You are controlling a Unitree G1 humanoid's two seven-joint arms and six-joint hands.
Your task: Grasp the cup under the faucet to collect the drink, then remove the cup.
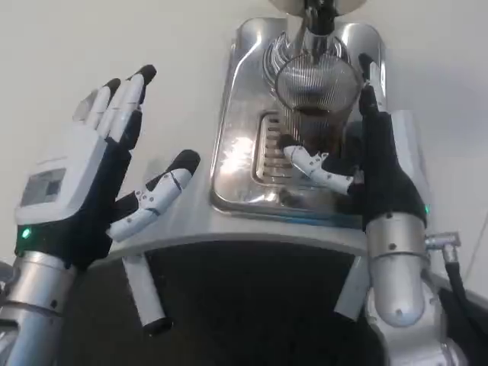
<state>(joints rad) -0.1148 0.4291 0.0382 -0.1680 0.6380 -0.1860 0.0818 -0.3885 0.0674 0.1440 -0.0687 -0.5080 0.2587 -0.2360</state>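
The white table (114, 46) filled the view, and on it, toward 12 o'clock, lay the shiny steel drip tray (236, 160) with its slotted grate. The ribbed glass cup (315, 103) stood upright on that tray, its long axis vertical, directly below the faucet (320, 19), and some dark drink was already visible in its lower part. The right hand (366, 168) was clearly the nearer one: it stood at the 3 o'clock side of the cup, with the dark palm against the glass wall and the thumb (320, 169) crossing in front of the base at 6 o'clock. From this I judged that the hand was about to grasp the cup, and that the move after that was to draw it out toward 6 o'clock, away from the spout, while the cup is kept upright. The left hand (91, 168) was raised at 9 o'clock of the tray, well apart from the cup, its fingers spread and holding nothing.

The top of the faucet was cut off by the upper edge. The far fingers of the right hand were partly hidden behind the cup, so their contact was hard to confirm. The level of the drink was also hard to read through the ribs
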